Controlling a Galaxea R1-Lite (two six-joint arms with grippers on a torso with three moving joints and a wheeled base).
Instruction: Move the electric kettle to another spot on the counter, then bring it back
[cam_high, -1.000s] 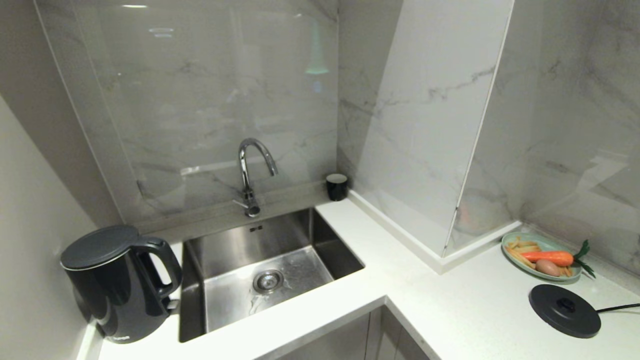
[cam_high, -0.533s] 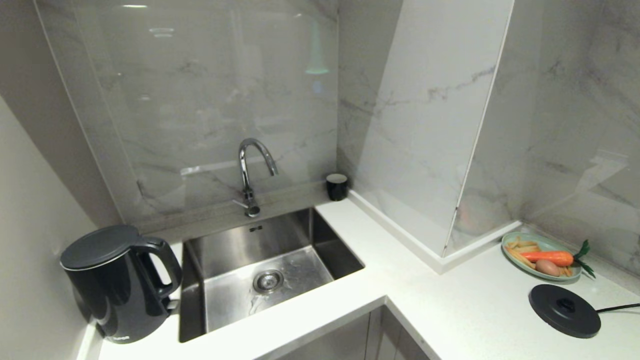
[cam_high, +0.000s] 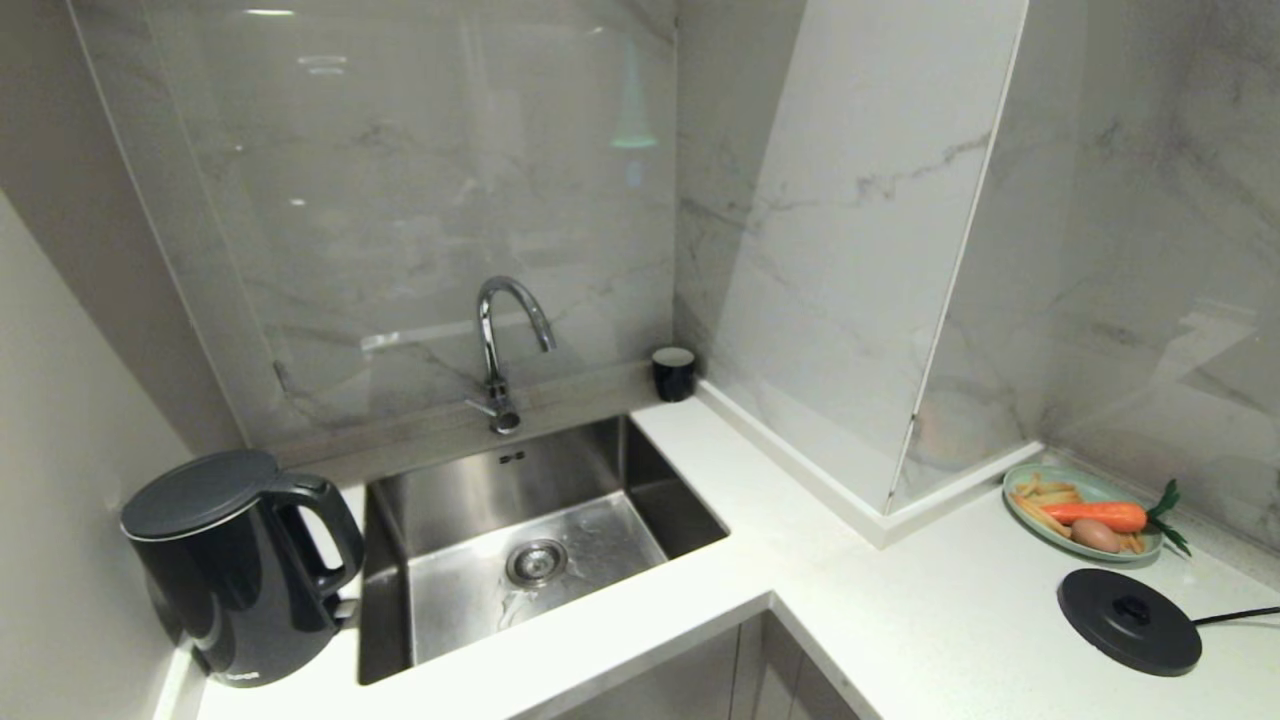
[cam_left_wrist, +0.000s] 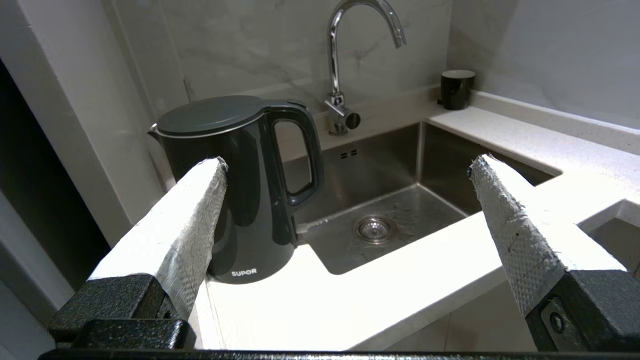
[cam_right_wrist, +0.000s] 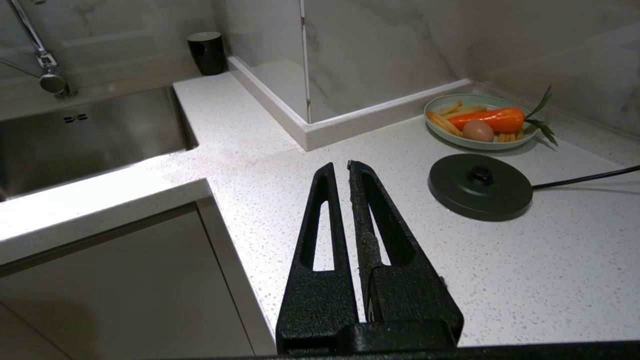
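The glossy black electric kettle (cam_high: 235, 570) (cam_left_wrist: 240, 190) stands upright on the white counter (cam_high: 640, 620) at the far left, against the side wall, its loop handle facing the sink. In the left wrist view my left gripper (cam_left_wrist: 347, 167) is open wide, pulled back in front of the counter edge with nothing between its fingers; the kettle stands beyond the fingertips (cam_left_wrist: 212, 172), apart from them. My right gripper (cam_right_wrist: 339, 167) is shut and empty, hovering over the counter (cam_right_wrist: 280, 165) near the round base disc. Neither arm shows in the head view.
A steel sink (cam_high: 530, 540) with a curved tap (cam_high: 500, 340) lies right of the kettle. A small black cup (cam_high: 673, 373) sits in the back corner. The flat black base disc (cam_high: 1128, 620) with its cord and a plate of vegetables (cam_high: 1085, 515) are at the right.
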